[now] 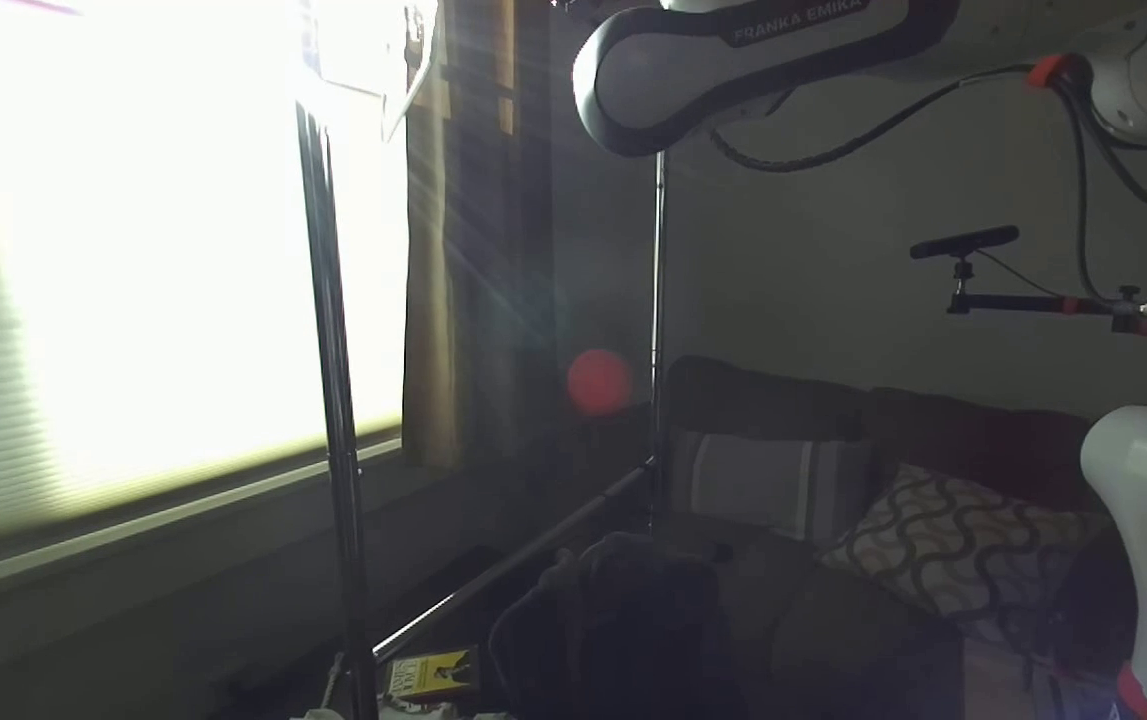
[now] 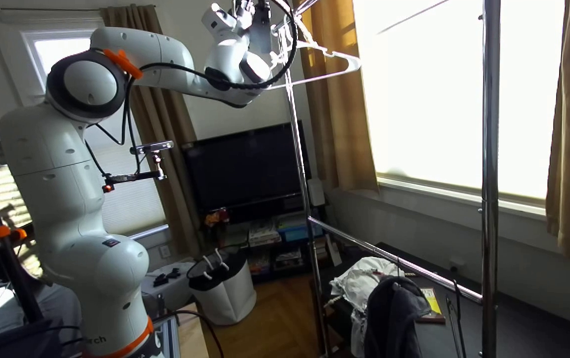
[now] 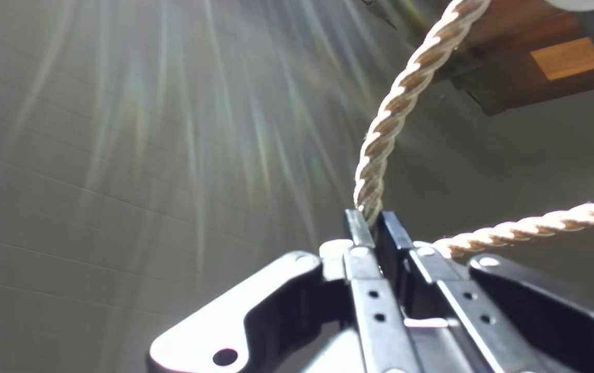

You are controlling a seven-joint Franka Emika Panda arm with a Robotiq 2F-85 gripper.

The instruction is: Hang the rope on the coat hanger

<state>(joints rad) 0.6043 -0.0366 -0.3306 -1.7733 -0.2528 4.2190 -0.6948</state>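
- Rope [image 3: 397,103] sat between the tips of the claw [image 3: 377,225], nearly closed and gripping it.
- One strand rose to the wrist view's top edge; another ran from the claw to the right edge.
- Open room lay left of the claw there.
- In an exterior view, the hanger [image 2: 353,63] was near a pole [image 2: 298,149], one end outlined against the curtain's [image 2: 337,134] edge, open room below.
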